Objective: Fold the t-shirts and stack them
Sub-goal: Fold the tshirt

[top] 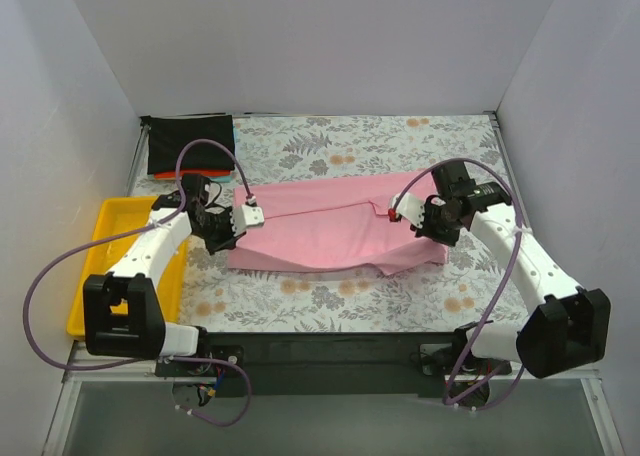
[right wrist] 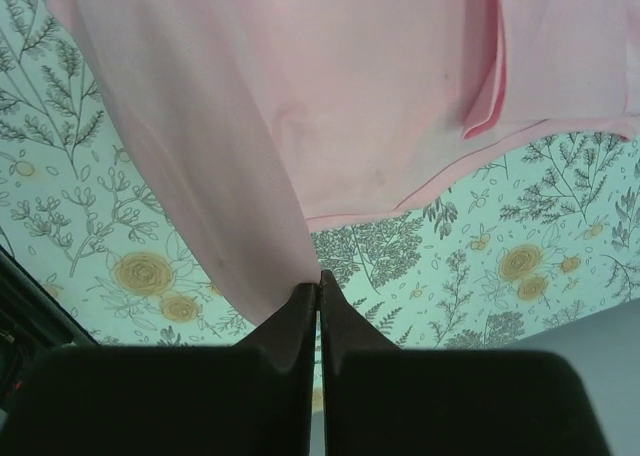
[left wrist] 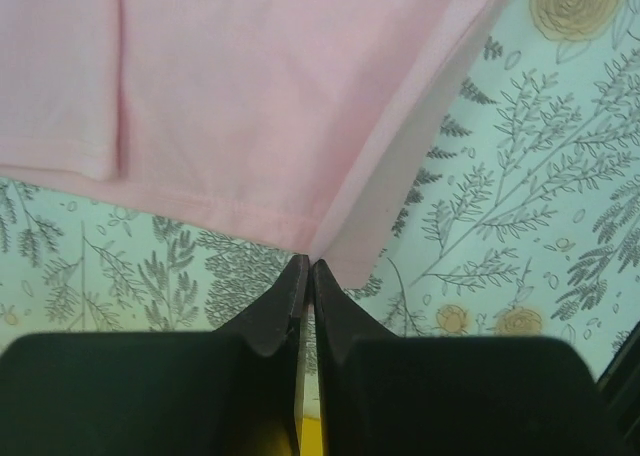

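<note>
The light pink t-shirt [top: 330,234] lies partly folded across the middle of the floral cloth. My left gripper [top: 252,217] is shut on its left corner, and the left wrist view shows the pink hem [left wrist: 250,126] pinched at the fingertips [left wrist: 296,276]. My right gripper [top: 395,212] is shut on its right corner, and the right wrist view shows the pink cloth [right wrist: 330,106] hanging from the tips above the table. A folded black t-shirt [top: 190,144] lies at the back left on an orange-red one [top: 180,176] with a thin teal edge.
A yellow plastic tray [top: 100,238] sits at the left edge under my left arm. The grey-and-orange floral table cloth [top: 400,141] covers the table. White walls close in the back and both sides.
</note>
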